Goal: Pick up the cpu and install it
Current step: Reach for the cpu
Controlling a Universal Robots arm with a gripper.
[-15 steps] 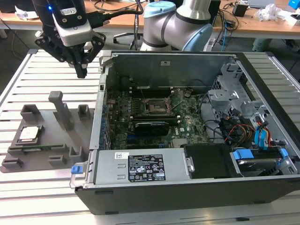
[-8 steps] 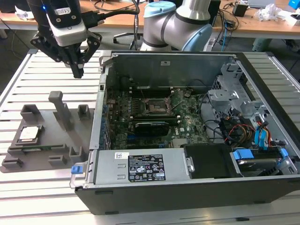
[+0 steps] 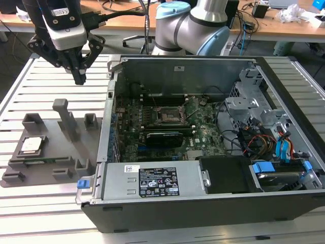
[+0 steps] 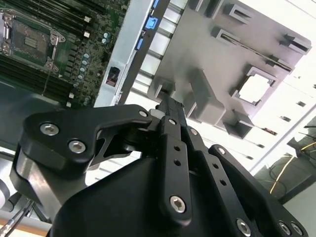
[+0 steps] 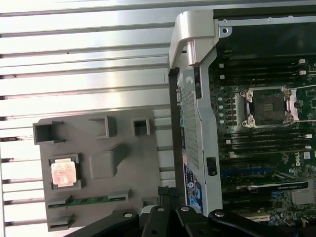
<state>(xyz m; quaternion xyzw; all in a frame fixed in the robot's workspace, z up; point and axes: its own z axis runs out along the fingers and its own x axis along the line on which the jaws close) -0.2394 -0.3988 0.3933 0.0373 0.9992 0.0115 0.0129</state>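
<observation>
We see an open case (image 3: 213, 208), with the install not yet started.
On the exterior view's left, a tray (image 3: 53, 140) holds the cpu (image 3: 31, 145). The gripper (image 3: 79, 76) hangs above, closed and empty, and the socket (image 3: 167, 116) is unfilled.

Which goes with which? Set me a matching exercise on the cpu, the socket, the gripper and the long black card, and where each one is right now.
Things:
1. cpu
2. socket
3. gripper
4. long black card

Places:
a. plugged into the board inside the case
b. in the air over the table, holding nothing
c. lying in the grey tray outside the case
d. on the board, with no chip in it

Pairs: 1-c, 2-d, 3-b, 4-a
</observation>
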